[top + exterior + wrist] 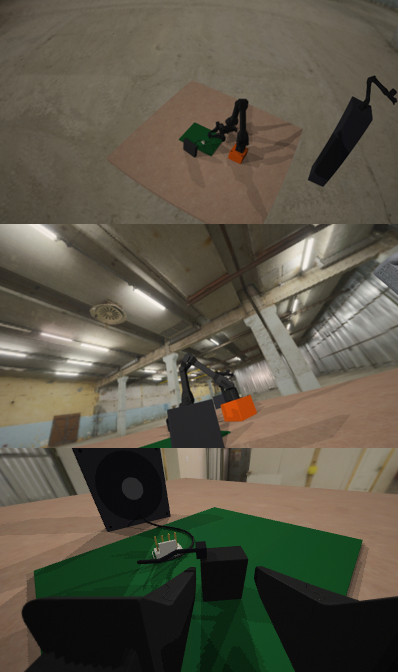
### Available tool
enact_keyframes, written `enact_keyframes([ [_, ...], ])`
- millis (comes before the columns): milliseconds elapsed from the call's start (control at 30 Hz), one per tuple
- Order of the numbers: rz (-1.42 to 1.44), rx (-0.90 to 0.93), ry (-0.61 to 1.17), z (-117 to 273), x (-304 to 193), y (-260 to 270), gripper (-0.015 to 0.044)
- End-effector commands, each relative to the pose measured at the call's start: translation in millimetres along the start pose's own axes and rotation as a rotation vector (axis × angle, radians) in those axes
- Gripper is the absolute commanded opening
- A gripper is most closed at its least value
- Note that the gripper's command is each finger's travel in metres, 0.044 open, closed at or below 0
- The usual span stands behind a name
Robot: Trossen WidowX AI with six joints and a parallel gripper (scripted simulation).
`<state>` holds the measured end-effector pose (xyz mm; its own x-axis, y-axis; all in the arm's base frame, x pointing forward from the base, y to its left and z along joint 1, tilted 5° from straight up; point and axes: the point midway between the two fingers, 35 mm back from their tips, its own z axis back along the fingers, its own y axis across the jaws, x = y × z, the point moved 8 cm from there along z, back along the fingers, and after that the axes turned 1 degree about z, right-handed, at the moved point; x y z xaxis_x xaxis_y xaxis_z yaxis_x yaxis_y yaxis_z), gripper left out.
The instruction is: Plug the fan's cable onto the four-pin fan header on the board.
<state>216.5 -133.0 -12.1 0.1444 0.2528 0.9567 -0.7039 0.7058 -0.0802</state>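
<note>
Plug [223, 575] unseated, the claw [216, 137] [224, 572] stands partly open around it, gripping nothing; grasping comes next, then header [203, 142] [167, 547] alignment.

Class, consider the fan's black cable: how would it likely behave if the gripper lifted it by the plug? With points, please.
The cable [186, 531] would probably flex rather than stay straight, since it is thin and already curves. Its far end would likely drag or tug, because it runs to the upright fan [189, 147] [196, 424] [132, 488].
</note>
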Motion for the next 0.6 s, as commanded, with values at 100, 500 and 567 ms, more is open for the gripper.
enact_keyframes([
  [100,0.005,-0.003,0.021,13,1,-2,0.0205],
  [500,0.003,0.001,0.029,38,10,-1,0.0205],
  [567,0.003,0.003,0.028,42,12,-1,0.0205],
])
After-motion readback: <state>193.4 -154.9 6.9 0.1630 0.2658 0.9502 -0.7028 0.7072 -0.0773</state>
